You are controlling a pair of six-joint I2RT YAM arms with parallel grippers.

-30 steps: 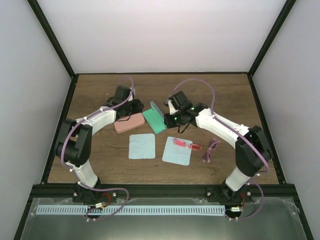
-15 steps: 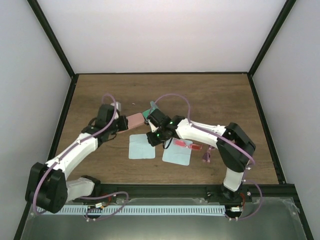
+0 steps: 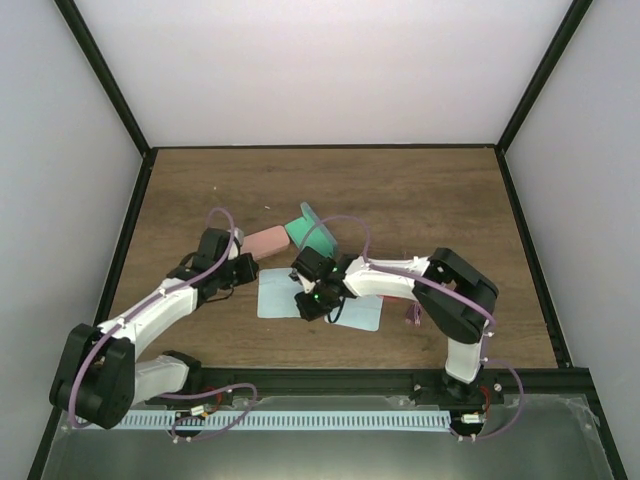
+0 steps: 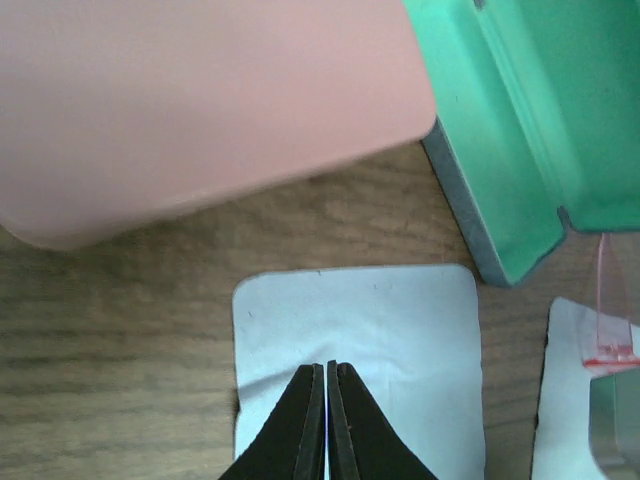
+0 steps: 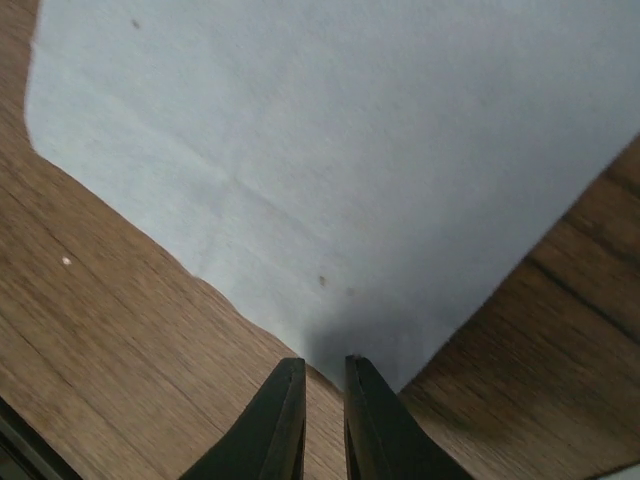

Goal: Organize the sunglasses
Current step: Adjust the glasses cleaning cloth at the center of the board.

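Observation:
The red sunglasses [image 4: 612,350] show best in the left wrist view, lying on the right cloth [image 4: 570,410]; from above, my right arm hides most of them. The purple sunglasses [image 3: 413,316] lie on the wood just in front of that arm. My left gripper [image 3: 250,274] [image 4: 327,366] is shut at the left edge of the left pale blue cloth [image 3: 280,292] [image 4: 380,320]. My right gripper [image 3: 308,302] [image 5: 322,362] is low over the near right corner of that cloth [image 5: 350,150], its jaws a thin slit apart with nothing between them.
A closed pink case [image 3: 265,240] [image 4: 200,100] lies behind the left cloth. Beside it sits the open green case [image 3: 303,225] [image 4: 530,120]. The right cloth [image 3: 362,316] lies partly under my right forearm. Black frame rails border the table.
Both arms came forward from the cases to the left cloth. The left gripper closed at its left edge, and the right gripper swung over to its right corner.

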